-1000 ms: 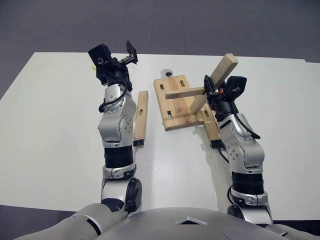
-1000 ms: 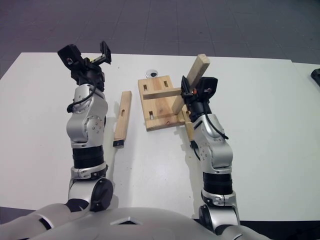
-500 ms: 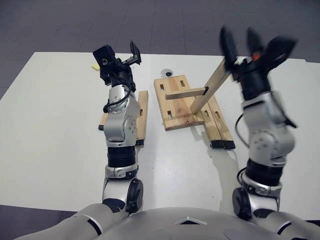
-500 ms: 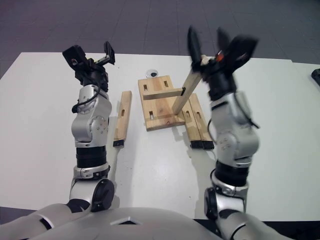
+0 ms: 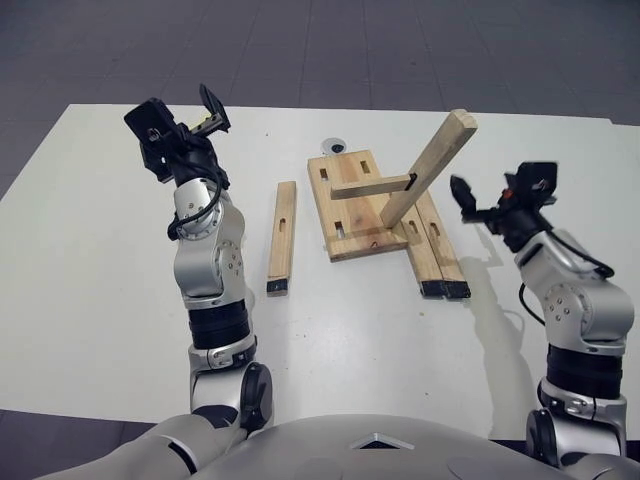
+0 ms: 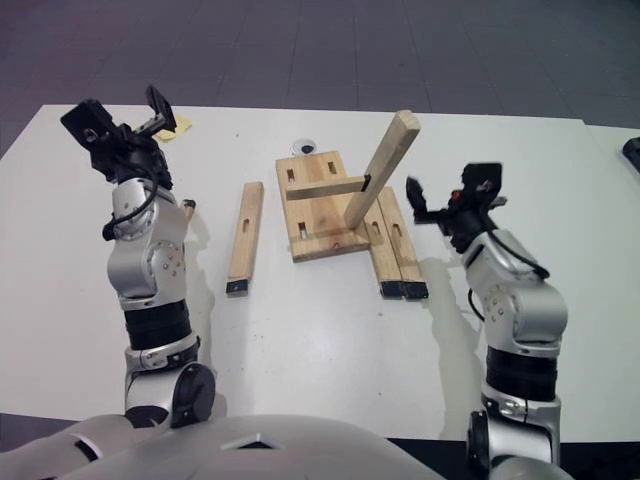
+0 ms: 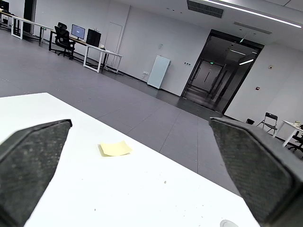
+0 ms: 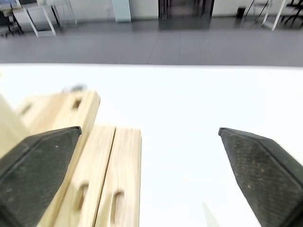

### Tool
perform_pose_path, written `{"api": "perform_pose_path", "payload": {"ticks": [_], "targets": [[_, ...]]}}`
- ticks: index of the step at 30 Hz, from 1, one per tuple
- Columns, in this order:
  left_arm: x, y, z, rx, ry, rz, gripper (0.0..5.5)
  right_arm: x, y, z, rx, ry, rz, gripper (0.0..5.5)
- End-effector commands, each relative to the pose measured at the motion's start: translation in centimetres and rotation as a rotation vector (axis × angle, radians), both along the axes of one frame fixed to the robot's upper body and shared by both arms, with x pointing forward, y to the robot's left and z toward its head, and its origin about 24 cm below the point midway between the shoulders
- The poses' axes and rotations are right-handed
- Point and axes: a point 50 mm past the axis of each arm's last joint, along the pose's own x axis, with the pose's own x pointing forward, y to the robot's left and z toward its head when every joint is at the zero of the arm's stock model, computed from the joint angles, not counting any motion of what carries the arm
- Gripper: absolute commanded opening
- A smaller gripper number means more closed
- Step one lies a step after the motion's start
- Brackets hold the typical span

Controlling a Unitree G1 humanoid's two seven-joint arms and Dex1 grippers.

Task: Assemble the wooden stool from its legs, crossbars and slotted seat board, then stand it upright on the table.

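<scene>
The left gripper [image 5: 196,119] and right gripper [image 5: 489,199] are both empty, jaws apart. The seat board [image 5: 348,212] holds 1 tilted leg [image 5: 432,163] (crossbar [image 5: 370,186] attached), beside 2 flat legs [image 5: 436,252].

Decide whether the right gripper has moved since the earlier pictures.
Yes. The right gripper was at the tilted leg above the seat board; it has swung away to the robot's right and now hangs open beyond the two loose legs.

Rounded silver arms [image 5: 205,262] with black joint bands [image 5: 218,325] and looping black cables [image 5: 175,225] carry a black left hand [image 5: 185,118] and right hand [image 5: 497,195].
</scene>
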Motion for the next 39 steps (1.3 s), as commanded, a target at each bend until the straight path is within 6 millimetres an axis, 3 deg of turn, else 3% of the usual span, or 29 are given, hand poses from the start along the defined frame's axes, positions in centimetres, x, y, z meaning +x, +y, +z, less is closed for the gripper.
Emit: {"api": "perform_pose_path", "payload": {"ticks": [1, 10, 23, 39], "targets": [[-0.3, -0.5, -0.3, 0.012, 0.021, -0.007, 5.4, -0.6, 0.4, -1.3, -0.05, 0.086, 0.043, 5.39], [-0.6, -0.7, -0.5, 0.003, 0.037, 0.001, 5.4, -1.3, -0.2, -3.4, -0.15, 0.246, 0.064, 5.39], [-0.8, -0.7, -0.7, -0.007, 0.054, 0.015, 5.4, -1.1, -1.0, -3.0, -0.209, 0.253, 0.07, 5.39], [-0.8, -0.9, -1.6, -0.023, 0.127, 0.017, 5.4, -1.8, -0.2, -4.0, -0.244, 0.417, 0.24, 2.95]]}}
